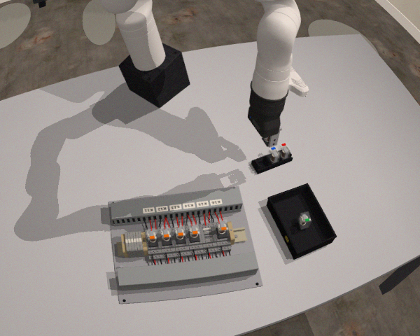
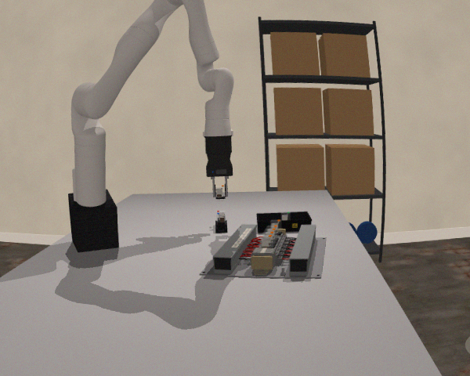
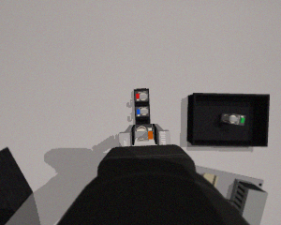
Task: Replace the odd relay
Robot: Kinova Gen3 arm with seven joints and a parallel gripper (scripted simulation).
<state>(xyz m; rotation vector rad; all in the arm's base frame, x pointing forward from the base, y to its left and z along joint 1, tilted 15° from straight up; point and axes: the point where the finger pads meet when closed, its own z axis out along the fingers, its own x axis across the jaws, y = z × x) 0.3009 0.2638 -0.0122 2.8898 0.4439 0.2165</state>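
Note:
My gripper is shut on a spare relay with an orange button and holds it in the air above the black spare holder. It also shows high over the holder in the exterior view. The holder keeps a blue-button relay and a red-button relay; its near slot is empty. The relay row on the panel shows several orange buttons and one empty socket, second from the right. A green-button relay lies in the black tray.
The grey wiring duct runs behind the relay row, with red and black wires between them. The arm's black base stands at the back of the table. A shelf with cardboard boxes stands beyond the table.

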